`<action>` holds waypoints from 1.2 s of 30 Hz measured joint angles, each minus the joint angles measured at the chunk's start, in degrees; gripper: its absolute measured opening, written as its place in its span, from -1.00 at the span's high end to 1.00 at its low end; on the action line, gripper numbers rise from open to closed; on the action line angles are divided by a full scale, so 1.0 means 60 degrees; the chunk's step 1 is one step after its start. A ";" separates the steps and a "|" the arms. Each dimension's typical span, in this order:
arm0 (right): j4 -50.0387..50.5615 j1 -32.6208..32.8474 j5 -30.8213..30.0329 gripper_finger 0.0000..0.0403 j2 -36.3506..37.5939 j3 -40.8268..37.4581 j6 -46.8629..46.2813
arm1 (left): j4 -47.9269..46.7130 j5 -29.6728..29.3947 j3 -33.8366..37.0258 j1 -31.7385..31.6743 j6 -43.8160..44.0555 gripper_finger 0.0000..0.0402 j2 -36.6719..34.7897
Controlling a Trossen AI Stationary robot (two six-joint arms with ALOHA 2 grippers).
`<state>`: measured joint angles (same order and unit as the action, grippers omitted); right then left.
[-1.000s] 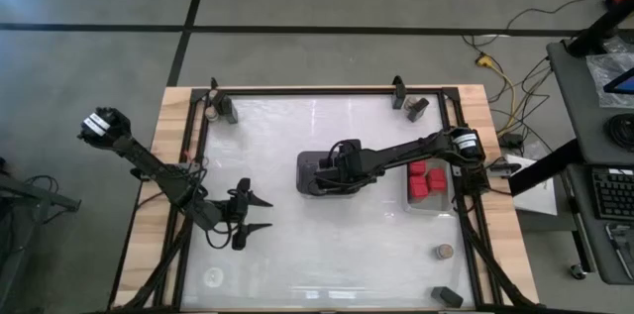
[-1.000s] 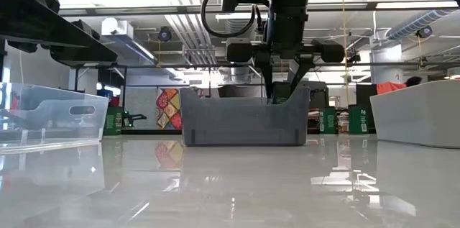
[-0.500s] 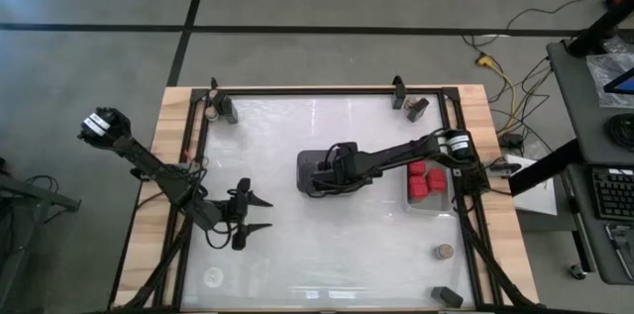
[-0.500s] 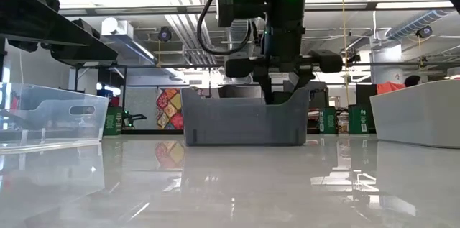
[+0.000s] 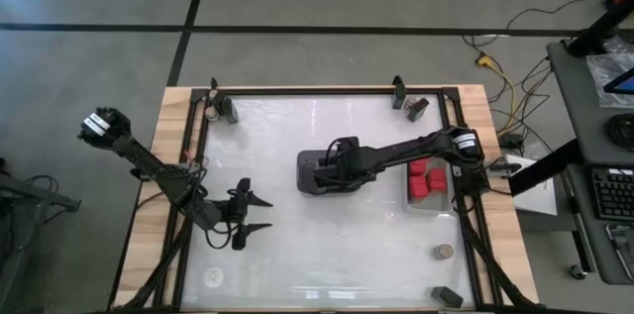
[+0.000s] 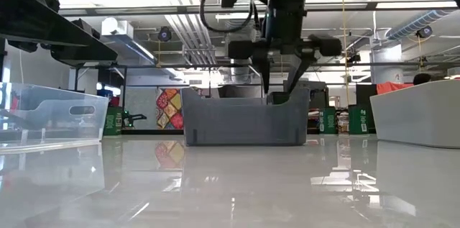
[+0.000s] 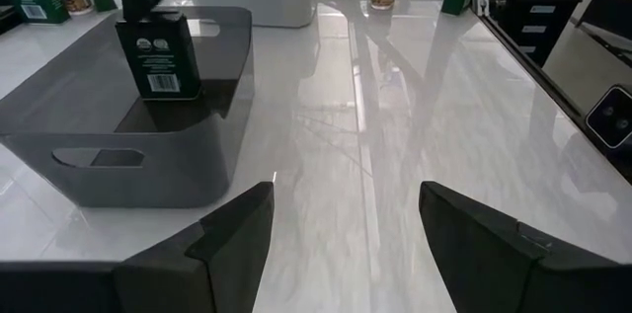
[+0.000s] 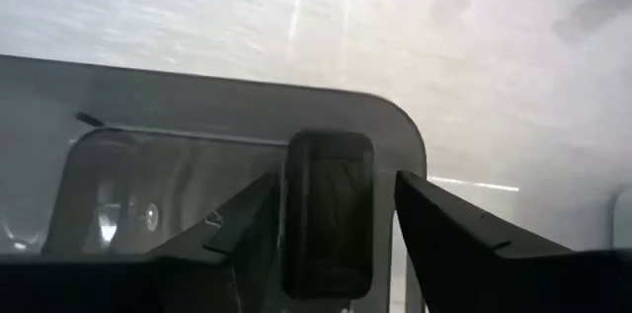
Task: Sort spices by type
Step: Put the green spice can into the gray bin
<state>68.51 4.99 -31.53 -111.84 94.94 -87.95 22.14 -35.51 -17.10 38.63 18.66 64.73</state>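
Your right gripper (image 6: 279,90) hangs over the grey bin (image 5: 309,183) at mid-table, fingers spread. A dark block (image 8: 329,224) stands upright in the bin between and below them. There is a gap on at least one side, so I judge it let go, not gripped.

The risk sits right there. The block is tall, stands on its end and is close to the bin wall. If you lift off at a slant, a finger could clip it and topple it, or drag it up the wall. A sideways move while low could also shove the bin itself.

Your left gripper (image 7: 346,195) waits over the front left of the table, wide open and empty.

Counted:
- **Red blocks (image 5: 425,177):** about four, packed together in the white tray (image 5: 428,203) on the right. I cannot separate them for certain.
- **Dark blocks:** at least five, namely the one in the bin, one at the front right corner (image 5: 446,296), two at the back right (image 5: 417,107) and at least one at the back left (image 5: 227,109).
- **Jars:** one in the open at front right (image 5: 444,251), one at the back right, and what looks like another at the back left (image 5: 210,109).

The corner blocks stand close to the frame, so a finger could strike it as you reach for them.
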 joint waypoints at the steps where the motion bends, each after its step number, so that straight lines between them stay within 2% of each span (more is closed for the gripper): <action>1: 0.0112 -0.0004 -0.0050 0.00 0.0007 0.0153 0.0059 | -0.0008 0.0001 0.0000 0.0000 0.0001 -0.19 0.0000; 10: 0.2398 -0.0177 -0.0547 -0.26 0.0138 0.1449 0.0340 | -0.0013 0.0005 0.0000 0.0000 -0.0027 -0.19 0.0000; 15: 0.2885 -0.0809 -0.0882 -0.35 0.0805 0.1071 0.0447 | -0.0020 0.0012 0.0000 0.0000 -0.0027 -0.19 0.0000; 20: 0.2860 -0.1992 -0.1115 -0.38 0.1524 0.0345 0.1277 | -0.0053 0.0027 0.0000 0.0000 -0.0001 -0.19 0.0000; 24: 0.2417 -0.3246 -0.1253 -0.41 0.1989 -0.0410 0.2301 | -0.0053 0.0034 0.0000 0.0000 0.0057 -0.19 0.0000; 29: 0.0885 -0.4981 -0.1141 -0.45 0.2334 -0.1349 0.4090 | -0.0053 0.0033 0.0000 0.0000 0.0155 -0.19 0.0000; 36: -0.0621 -0.6659 -0.0611 -0.51 0.2461 -0.1684 0.6402 | -0.0049 -0.0002 0.0000 -0.0291 0.0228 -0.19 0.0000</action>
<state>64.79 -34.96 -35.20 -97.08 84.84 -49.54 21.85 -35.53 -17.10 36.88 20.03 64.73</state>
